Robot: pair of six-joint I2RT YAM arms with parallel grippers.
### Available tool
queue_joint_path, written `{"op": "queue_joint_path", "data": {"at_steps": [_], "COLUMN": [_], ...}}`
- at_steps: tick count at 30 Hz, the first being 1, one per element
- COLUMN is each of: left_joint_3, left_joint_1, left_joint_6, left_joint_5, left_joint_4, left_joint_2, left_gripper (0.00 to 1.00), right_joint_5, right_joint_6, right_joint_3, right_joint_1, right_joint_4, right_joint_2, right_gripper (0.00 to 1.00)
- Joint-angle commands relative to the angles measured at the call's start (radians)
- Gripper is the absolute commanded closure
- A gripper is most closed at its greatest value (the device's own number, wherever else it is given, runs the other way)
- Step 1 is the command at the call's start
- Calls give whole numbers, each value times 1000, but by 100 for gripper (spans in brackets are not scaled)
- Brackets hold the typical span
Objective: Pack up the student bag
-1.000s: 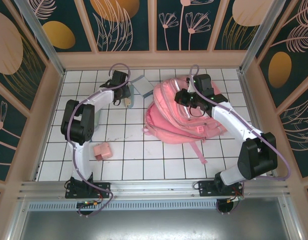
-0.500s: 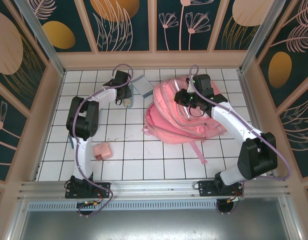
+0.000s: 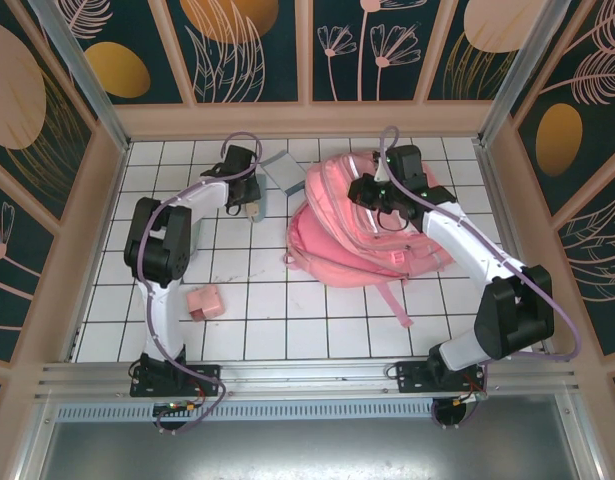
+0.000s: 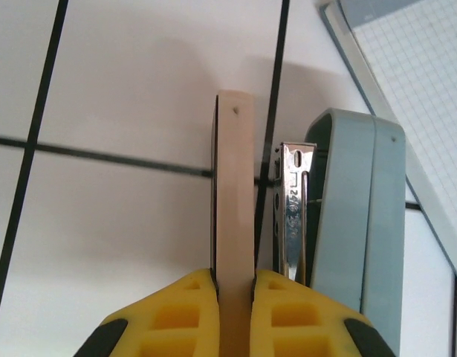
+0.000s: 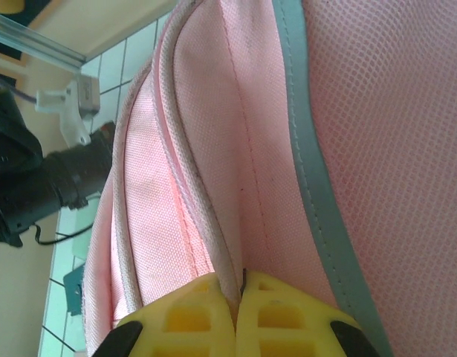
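The student bag [image 3: 372, 235], a big soft pink backpack, lies at the centre right of the tiled table, with a strap trailing toward the front. My right gripper [image 3: 364, 190] is at its upper left rim and shut on a fold of pink fabric by the zipper seam [image 5: 238, 279]. A pale reflective strip [image 5: 310, 163] runs beside the pinch. My left gripper [image 4: 234, 275] is shut on the thin beige part of a grey-blue stapler above the tiles. The stapler's grey-blue part [image 4: 354, 223] lies just right of the beige part.
A grey grid-paper notebook [image 3: 284, 170] lies just left of the bag, near the left gripper [image 3: 249, 195]. A small pink box [image 3: 204, 301] sits at the front left. Wooden walls [image 3: 307, 118] ring the table, and an aluminium rail [image 3: 307, 378] crosses its front.
The left arm's elbow shifted right, then back left, and its gripper closed on the stapler's beige part near the notebook. The right gripper moved slightly with the bag's rim still pinched.
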Motion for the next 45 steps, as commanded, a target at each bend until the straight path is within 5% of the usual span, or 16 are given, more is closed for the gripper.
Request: {"op": "queue_joint_path", "data": {"at_steps": [1, 11, 17, 29, 45], "left_joint_3": [-51, -246, -296, -270, -164], "left_joint_1": [9, -18, -126, -418, -494], "left_joint_6": [-56, -176, -280, -592, -737], "left_joint_5": [77, 261, 289, 275, 145], "left_joint_4": [23, 146, 195, 331, 292], "left_joint_2": [-125, -363, -430, -249, -93], "left_gripper": [100, 100, 100, 100, 100], "right_joint_5": [-95, -223, -253, -252, -259], "right_joint_6": [53, 147, 196, 231, 245], "right_joint_3": [76, 82, 51, 30, -26], "right_joint_1": [-8, -85, -115, -118, -116], "right_joint_4": [91, 173, 223, 254, 289], "right_joint_2": [-31, -38, -59, -58, -77], "right_gripper": [100, 100, 100, 100, 100]}}
